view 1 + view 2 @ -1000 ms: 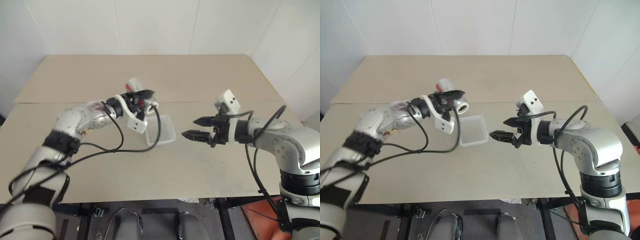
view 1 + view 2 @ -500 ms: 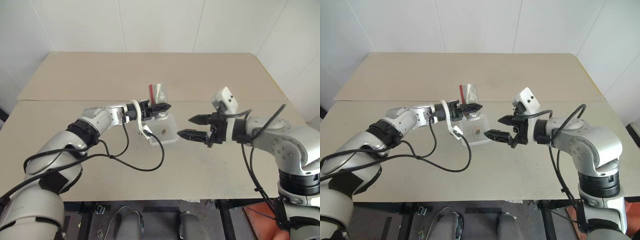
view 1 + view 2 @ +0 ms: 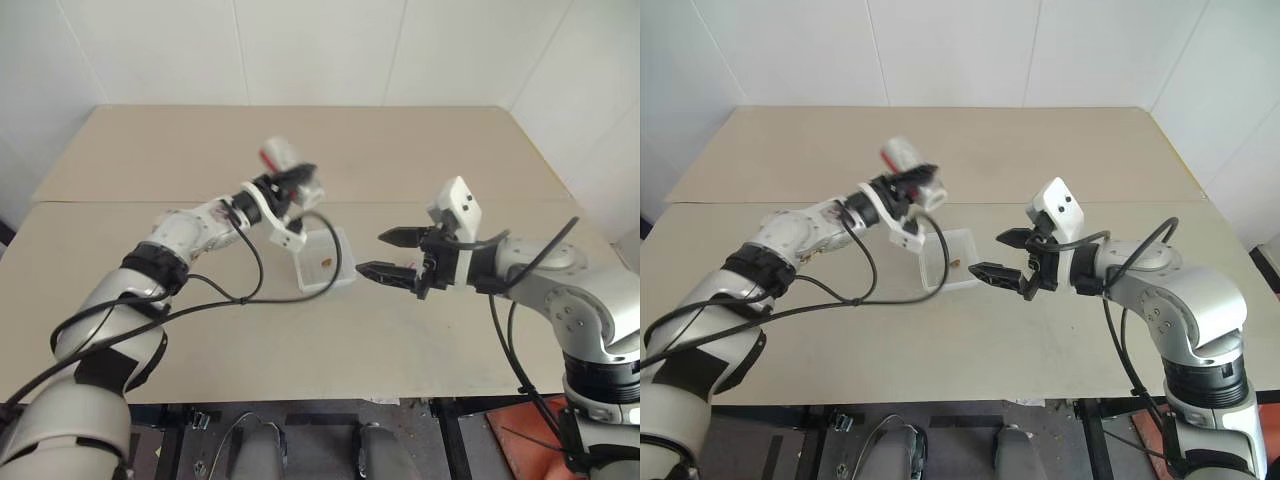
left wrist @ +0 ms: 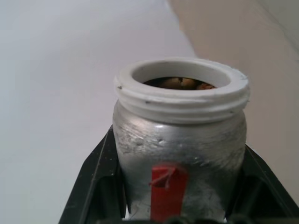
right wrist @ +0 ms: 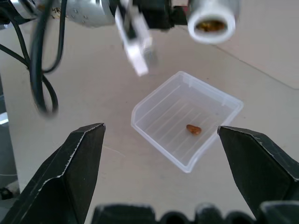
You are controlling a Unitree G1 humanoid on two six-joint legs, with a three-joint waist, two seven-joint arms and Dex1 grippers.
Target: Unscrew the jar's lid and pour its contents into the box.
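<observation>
My left gripper [image 3: 296, 178] is shut on the jar [image 3: 284, 159], a silvery cylinder with a red and white label, held in the air up and left of the box. Its white threaded mouth [image 4: 181, 88] is uncovered and points toward my right gripper, with brown contents [image 4: 180, 83] still inside. The box [image 3: 322, 286], a small translucent tray, sits on the table with one brown bit [image 5: 193, 129] on its ribbed floor. My right gripper [image 3: 372, 252] hovers open just right of the box, nothing between its fingers [image 5: 79, 163]. The lid is out of view.
A beige table [image 3: 420, 340] with a seam across its middle runs back to white walls. A black cable [image 3: 250, 292] from my left arm loops down in the air, across the view of the box.
The left arm swung the jar over the box and tipped it, and a brown bit now lies in the box. The jar has since lifted back up and left. My right gripper stayed open beside the box.
</observation>
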